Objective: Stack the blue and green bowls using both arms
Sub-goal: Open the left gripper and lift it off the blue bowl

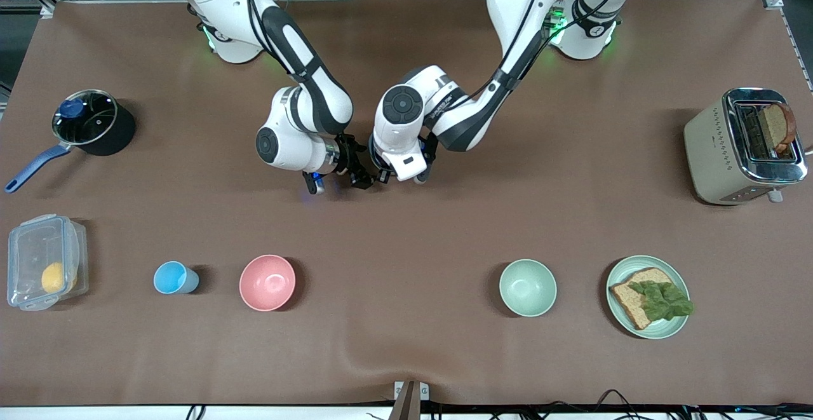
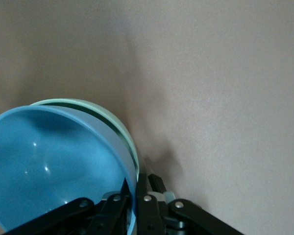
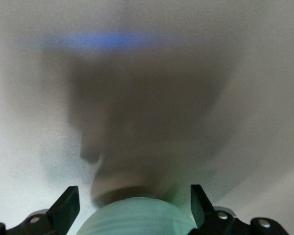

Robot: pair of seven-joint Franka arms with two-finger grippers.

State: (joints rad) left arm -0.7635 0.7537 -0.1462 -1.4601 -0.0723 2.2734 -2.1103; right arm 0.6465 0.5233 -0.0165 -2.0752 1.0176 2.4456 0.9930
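the left gripper (image 2: 132,203) is clamped on the rim of the blue bowl (image 2: 44,166) – nested in the green bowl (image 2: 118,128) at mid-table (stack apparently made) – the right gripper (image 3: 134,205) spread wide around the green bowl's underside.

No clearly readable text, label, brand or number on anything in view, just small lettering on the right arm and the toaster.

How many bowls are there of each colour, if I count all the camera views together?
pink bowl: 1
pale mint-green bowl: 1
blue bowl: 1
green bowl: 1, with the blue bowl sitting in it
Total: 4 bowls
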